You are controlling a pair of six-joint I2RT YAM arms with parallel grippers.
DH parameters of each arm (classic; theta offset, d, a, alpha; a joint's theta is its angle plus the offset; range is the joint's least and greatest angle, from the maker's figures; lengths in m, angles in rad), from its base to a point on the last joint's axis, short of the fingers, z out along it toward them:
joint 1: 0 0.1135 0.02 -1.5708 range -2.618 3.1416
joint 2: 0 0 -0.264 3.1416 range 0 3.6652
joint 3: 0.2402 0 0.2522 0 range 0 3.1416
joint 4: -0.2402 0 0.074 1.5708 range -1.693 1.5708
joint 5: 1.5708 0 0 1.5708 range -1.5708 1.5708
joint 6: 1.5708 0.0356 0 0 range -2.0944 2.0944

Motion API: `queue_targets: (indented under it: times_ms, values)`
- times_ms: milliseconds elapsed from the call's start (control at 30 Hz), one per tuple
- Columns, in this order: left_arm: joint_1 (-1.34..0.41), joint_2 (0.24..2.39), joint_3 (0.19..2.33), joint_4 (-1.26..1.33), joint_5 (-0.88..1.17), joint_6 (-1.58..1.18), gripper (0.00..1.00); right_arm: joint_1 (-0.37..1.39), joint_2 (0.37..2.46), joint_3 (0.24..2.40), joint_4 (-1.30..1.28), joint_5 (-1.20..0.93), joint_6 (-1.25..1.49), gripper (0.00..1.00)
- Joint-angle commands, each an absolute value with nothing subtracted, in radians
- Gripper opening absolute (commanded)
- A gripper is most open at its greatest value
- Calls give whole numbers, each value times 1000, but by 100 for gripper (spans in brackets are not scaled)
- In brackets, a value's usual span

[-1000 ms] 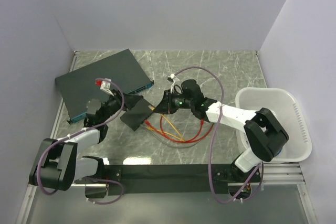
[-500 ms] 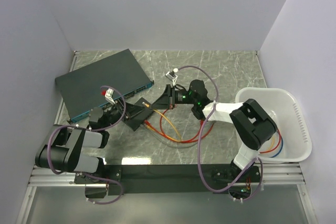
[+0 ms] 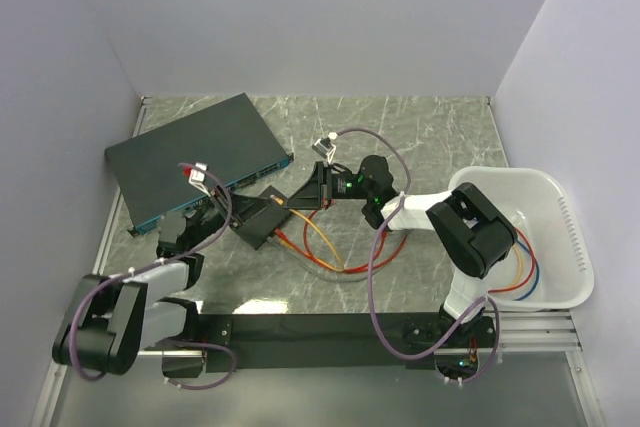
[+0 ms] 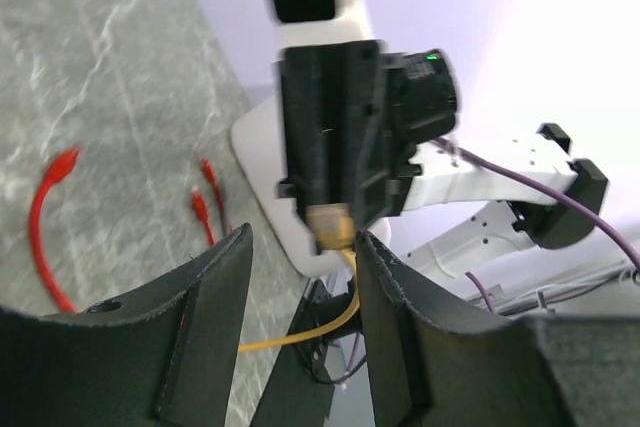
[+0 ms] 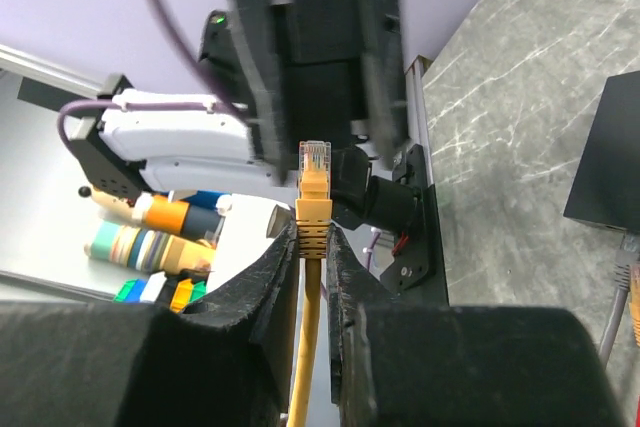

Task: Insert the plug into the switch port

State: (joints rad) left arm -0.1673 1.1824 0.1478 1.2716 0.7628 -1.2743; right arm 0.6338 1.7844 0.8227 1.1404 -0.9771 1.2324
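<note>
Though the small black box sits mid-frame in the top view, its switch port is too small to make out, and the right wrist view crops the box. One yellow plug juts from the right gripper, clamped on its boot, just right of that one box; the left gripper has its fingers apart, nothing between them.

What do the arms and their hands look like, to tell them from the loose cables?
The left arm and right arm have white links between bulky black joints, each trailing a purple cable. The left hand and right hand are black with two flat fingers; a green light glows on the right.
</note>
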Motion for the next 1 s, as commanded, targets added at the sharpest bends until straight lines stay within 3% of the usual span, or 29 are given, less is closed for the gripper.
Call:
queue_targets:
  times_ms: [0, 233, 967]
  values:
    - [-173, 1095, 152, 1651, 773, -1224, 52, 627, 1787, 845, 1203, -980, 1243, 0]
    - [-173, 1011, 156, 1508, 761, -1158, 52, 634, 1773, 854, 1152, -971, 1212, 0]
    - [-179, 1061, 193, 1433, 724, -1114, 51, 692, 1743, 894, 1109, -966, 1178, 0]
